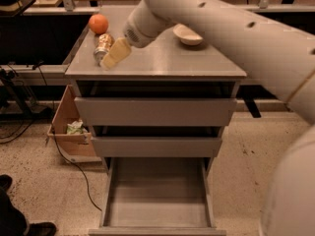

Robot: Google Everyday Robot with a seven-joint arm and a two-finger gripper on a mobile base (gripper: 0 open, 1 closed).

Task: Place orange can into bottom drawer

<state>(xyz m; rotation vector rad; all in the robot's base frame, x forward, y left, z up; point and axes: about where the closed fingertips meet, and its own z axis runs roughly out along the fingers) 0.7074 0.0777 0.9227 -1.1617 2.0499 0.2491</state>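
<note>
Metal and thin-walled, the orange can (103, 45) lies on its side at the left of the cabinet top (172, 63), likely light, slick and easily dented, so take it gently across its middle with your gripper (115, 54), just right of it, open or closed you cannot tell, above the pulled-out bottom drawer (157, 200).

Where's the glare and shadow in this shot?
Camera view: soft glare on the grey metal cabinet top right of the cream tool, which is beside the small orange-gold metal can; the open grey bottom drawer is dim inside.
</note>
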